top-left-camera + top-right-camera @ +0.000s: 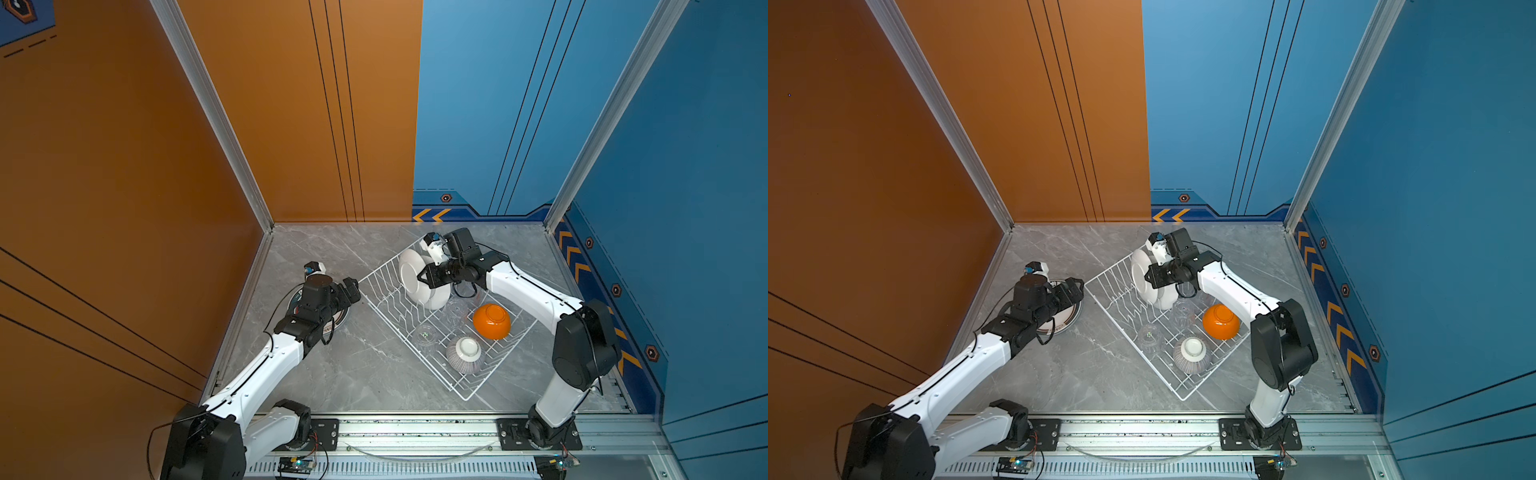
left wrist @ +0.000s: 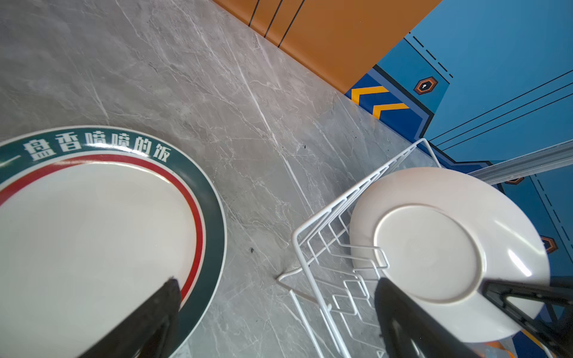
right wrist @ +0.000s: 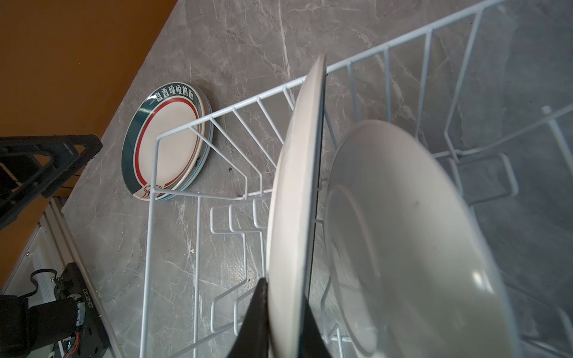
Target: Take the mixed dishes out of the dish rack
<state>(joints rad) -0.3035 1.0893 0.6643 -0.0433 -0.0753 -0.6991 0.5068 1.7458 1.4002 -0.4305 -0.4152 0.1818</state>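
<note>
At the far end of the large white wire dish rack [image 1: 395,311], which sat skewed on the grey marble tabletop with its long axis running from far left to near right, the right gripper [image 1: 422,277] was clenched on the rim of a round white-backed plate [image 1: 409,270]. That plate stood on edge. Its plain white back and raised foot ring faced the tabletop's left edge, and its printed face was turned away and hidden. Just behind it a second white-backed plate [image 3: 403,232] leaned the same way among the prongs.

Nearer the rack's right corner an orange bowl [image 1: 491,321] lay upside down. A grey-striped, white-footed bowl [image 1: 465,355] was upturned by the near corner, with a clear glass tumbler [image 1: 426,334] beside it.

The left gripper [image 2: 277,280] hung released, jaws wide, over a green-and-red-ringed white plate [image 2: 93,232]. This one lay flat on another plate near the tabletop's left edge, outside the rack.
</note>
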